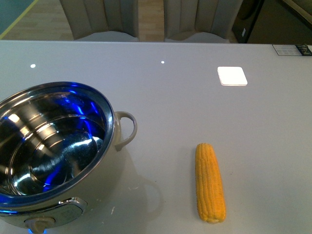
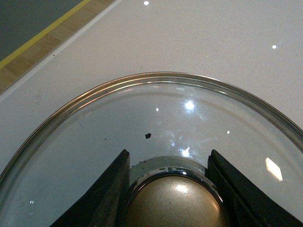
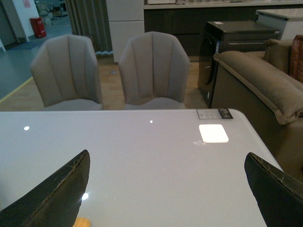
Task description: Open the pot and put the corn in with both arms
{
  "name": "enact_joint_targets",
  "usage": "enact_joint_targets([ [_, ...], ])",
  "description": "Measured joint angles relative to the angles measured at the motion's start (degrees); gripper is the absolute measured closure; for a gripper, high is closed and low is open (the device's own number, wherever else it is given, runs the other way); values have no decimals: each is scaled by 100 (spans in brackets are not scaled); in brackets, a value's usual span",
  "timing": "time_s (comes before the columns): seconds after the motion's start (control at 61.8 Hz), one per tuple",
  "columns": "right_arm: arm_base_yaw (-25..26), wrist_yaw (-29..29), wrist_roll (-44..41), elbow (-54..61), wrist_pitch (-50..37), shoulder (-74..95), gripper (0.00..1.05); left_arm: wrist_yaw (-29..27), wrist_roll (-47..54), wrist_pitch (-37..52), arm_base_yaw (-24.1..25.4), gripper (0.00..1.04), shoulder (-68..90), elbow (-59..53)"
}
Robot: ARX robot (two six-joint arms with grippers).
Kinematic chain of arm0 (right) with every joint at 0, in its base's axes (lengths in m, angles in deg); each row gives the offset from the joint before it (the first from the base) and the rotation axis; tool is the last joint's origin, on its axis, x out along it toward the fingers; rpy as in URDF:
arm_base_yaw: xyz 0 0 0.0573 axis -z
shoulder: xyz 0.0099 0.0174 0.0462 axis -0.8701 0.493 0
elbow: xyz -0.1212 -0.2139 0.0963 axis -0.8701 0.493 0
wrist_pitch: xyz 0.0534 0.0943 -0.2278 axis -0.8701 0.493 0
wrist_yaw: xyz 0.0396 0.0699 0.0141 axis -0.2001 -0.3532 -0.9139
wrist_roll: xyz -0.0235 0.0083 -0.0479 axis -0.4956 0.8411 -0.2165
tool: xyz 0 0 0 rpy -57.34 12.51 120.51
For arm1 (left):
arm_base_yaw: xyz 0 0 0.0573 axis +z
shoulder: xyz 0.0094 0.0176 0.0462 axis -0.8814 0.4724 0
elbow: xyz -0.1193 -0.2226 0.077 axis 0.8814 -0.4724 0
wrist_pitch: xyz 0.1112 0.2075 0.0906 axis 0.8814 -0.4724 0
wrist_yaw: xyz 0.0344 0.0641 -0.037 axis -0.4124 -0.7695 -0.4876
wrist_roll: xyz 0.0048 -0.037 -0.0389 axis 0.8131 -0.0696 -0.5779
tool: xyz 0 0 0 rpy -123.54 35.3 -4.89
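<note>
The pot (image 1: 105, 168) stands open at the front left of the grey table, its shiny steel interior bare, its looped handle (image 1: 127, 127) to the right. The corn (image 1: 209, 182) lies on the table to the pot's right, tapered end away from me. Neither arm shows in the front view. In the left wrist view my left gripper (image 2: 168, 189) is shut on the round knob (image 2: 175, 203) of the glass lid (image 2: 156, 123), over the white table. In the right wrist view my right gripper (image 3: 168, 189) is open and empty above the table; a sliver of the corn (image 3: 81, 222) shows by one finger.
A white square of reflected lamplight lies at the table's far right and shows in the right wrist view (image 3: 213, 133). A small card (image 1: 291, 49) sits at the far right corner. Two beige chairs (image 3: 154, 71) stand beyond the far edge; a sofa (image 3: 258, 90) is to the right.
</note>
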State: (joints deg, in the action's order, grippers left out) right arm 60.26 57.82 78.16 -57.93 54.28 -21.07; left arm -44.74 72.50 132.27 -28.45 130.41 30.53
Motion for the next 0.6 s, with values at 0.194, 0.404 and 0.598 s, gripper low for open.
enact_joint_targets([
  [0.194,0,0,0,0,0,0,9,-35,72,179,-7,62,170,77],
  [0.404,0,2,0,0,0,0,9,46,70,291,-17,25,190,57],
  [0.598,0,0,0,0,0,0,9,74,-46,190,26,7,-236,-155],
])
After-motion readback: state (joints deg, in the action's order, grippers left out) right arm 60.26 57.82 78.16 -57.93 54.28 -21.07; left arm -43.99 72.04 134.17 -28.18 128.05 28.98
